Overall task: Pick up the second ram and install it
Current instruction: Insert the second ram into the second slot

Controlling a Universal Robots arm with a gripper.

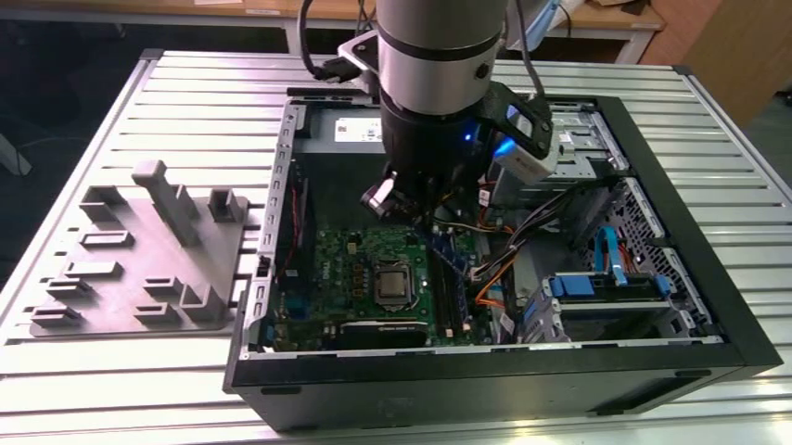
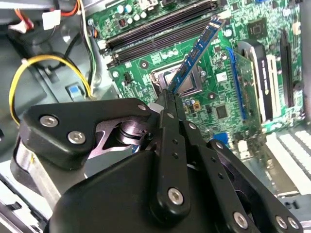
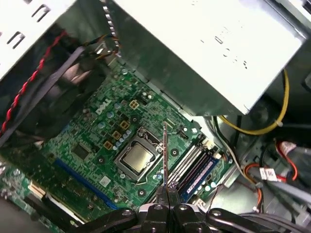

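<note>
1. My gripper (image 2: pixel 167 99) pinches one end of the second ram (image 2: pixel 194 56), which is poised near the CPU socket (image 3: pixel 137 159) and the memory slots (image 3: pixel 194 167).
2. The stick looks tilted to me; pressed down skewed, it could miss its slot or jam.

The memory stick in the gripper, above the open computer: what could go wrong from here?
1. The gripper pinches the memory stick with narrow fingertips only; it may tilt or slip.
2. In the first wrist view the stick appears between the processor socket and the memory slots; lowered out of line, it might strike the board.
3. Orange cables beside the slots might snag.
</note>
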